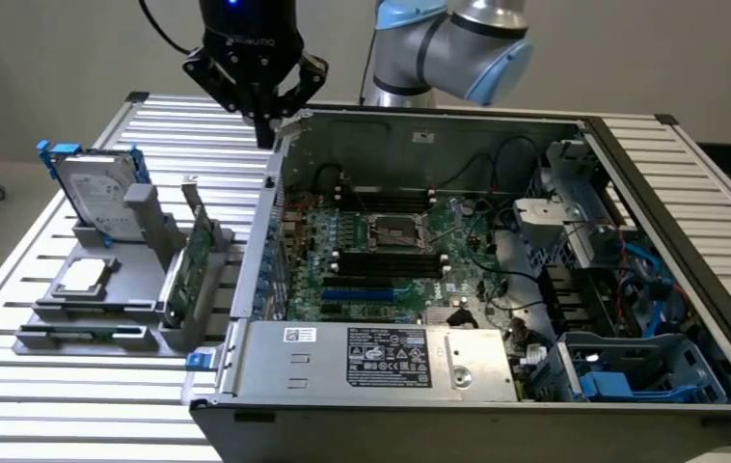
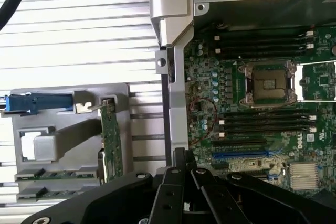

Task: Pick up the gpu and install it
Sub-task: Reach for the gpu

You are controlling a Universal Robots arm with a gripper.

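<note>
The gpu (image 1: 185, 266) stands on edge in a grey holder (image 1: 127, 289) on the slatted table, toward the exterior view's left of the open computer case. Its green board faces out and its silver bracket points up. In the wrist view the gpu (image 2: 112, 141) is a thin green strip in the same holder. My gripper (image 1: 266, 130) hangs just above the case's back corner wall, well behind and above the gpu. Its black fingers (image 2: 178, 169) meet at their tips with nothing between them.
The open case (image 1: 572, 130) holds a motherboard (image 1: 392, 260) with a bare processor socket (image 2: 268, 83) and a blue slot (image 2: 247, 156). A power supply (image 1: 379, 357) fills the case's front. The holder also carries a hard drive in a blue frame (image 1: 95, 193) and a square silver chip (image 1: 83, 277).
</note>
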